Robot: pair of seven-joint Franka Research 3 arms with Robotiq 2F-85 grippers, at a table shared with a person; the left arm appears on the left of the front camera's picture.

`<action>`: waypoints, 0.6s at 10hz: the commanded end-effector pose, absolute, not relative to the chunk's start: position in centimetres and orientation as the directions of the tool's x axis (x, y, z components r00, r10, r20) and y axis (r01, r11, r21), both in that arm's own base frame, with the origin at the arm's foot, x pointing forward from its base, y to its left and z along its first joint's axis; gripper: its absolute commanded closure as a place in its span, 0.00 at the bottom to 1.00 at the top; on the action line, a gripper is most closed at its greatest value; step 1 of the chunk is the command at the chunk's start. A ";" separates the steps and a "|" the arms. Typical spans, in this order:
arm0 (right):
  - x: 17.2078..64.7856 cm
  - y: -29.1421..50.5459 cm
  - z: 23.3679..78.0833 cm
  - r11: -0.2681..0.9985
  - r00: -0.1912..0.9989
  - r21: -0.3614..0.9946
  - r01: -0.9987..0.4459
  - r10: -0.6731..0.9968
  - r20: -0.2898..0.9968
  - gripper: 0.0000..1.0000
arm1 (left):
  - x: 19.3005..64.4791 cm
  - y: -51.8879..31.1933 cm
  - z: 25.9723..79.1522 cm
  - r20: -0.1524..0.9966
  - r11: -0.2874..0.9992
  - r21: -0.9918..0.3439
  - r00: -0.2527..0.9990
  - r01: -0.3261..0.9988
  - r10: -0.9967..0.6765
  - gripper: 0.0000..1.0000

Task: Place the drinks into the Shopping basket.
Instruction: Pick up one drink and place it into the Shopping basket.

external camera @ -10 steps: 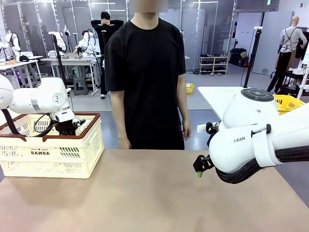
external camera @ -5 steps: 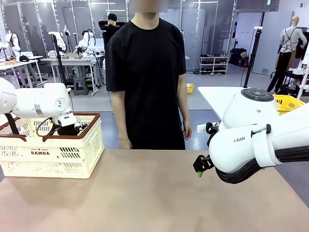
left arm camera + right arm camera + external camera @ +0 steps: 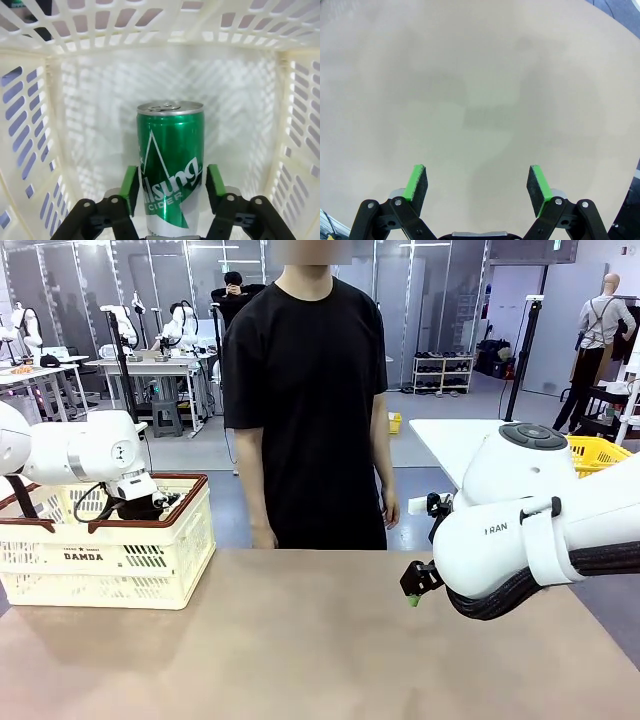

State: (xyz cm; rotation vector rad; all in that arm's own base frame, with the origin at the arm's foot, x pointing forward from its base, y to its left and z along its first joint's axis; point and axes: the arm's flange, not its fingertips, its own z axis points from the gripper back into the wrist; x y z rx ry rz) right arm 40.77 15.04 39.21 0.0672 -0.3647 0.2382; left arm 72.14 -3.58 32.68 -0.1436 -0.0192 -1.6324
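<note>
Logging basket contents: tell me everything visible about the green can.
The green can is slim, glossy metal with a silver top, white lettering reading "ilsung CIDER" and a white triangle outline. It sits inside the Shopping basket, between the left gripper's green pads, which look just clear of it.

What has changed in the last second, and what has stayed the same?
The left arm sank slightly into the Shopping basket; the left gripper now has its jaws open beside the upright green can, apparently let go. The right gripper, open, and the person stayed put.

Front across table (image 3: 300, 640), left wrist inside basket (image 3: 100, 90)
</note>
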 end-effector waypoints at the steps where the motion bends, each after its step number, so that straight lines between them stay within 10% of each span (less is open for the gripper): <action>1: 40.8 15.0 39.1 0.970 0.906 0.021 -0.244 0.220 0.361 0.00 | 72.9 -3.6 32.9 0.148 -0.061 -0.065 -0.051 0.996 -0.988 0.07; 6: 40.8 15.0 39.1 0.970 0.906 0.021 -0.244 0.220 0.361 0.00 | 72.4 -3.5 33.4 0.128 -0.056 -0.061 -0.048 0.997 -0.991 0.01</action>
